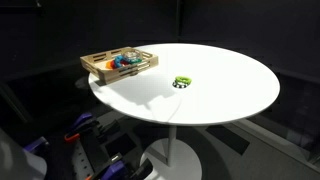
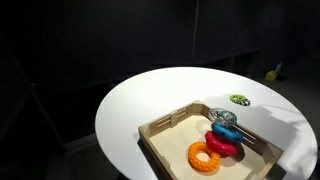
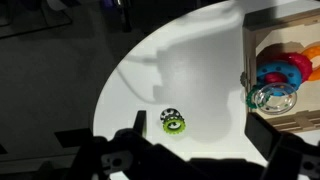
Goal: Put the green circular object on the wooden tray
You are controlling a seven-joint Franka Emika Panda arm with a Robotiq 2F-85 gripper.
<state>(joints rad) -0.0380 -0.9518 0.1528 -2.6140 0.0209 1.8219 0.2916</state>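
Observation:
The green circular object (image 1: 182, 82) lies on the round white table (image 1: 220, 95), apart from the wooden tray (image 1: 100, 70). It also shows in an exterior view (image 2: 239, 99), beyond the tray (image 2: 165, 125). In the wrist view the green piece (image 3: 174, 124) sits on a small circle of dark dots, left of the tray (image 3: 250, 60). My gripper (image 3: 200, 128) is open and empty above the table. Its left finger is just left of the green piece. The gripper does not show in the exterior views.
The tray holds an orange ring (image 2: 205, 157), a red ring (image 2: 224, 146), a blue piece (image 2: 226, 131) and a clear teal-rimmed ring (image 3: 272, 98). The table edge (image 3: 105, 100) curves close on the left, with dark floor beyond. Blue and black equipment (image 1: 85, 140) stands below the table.

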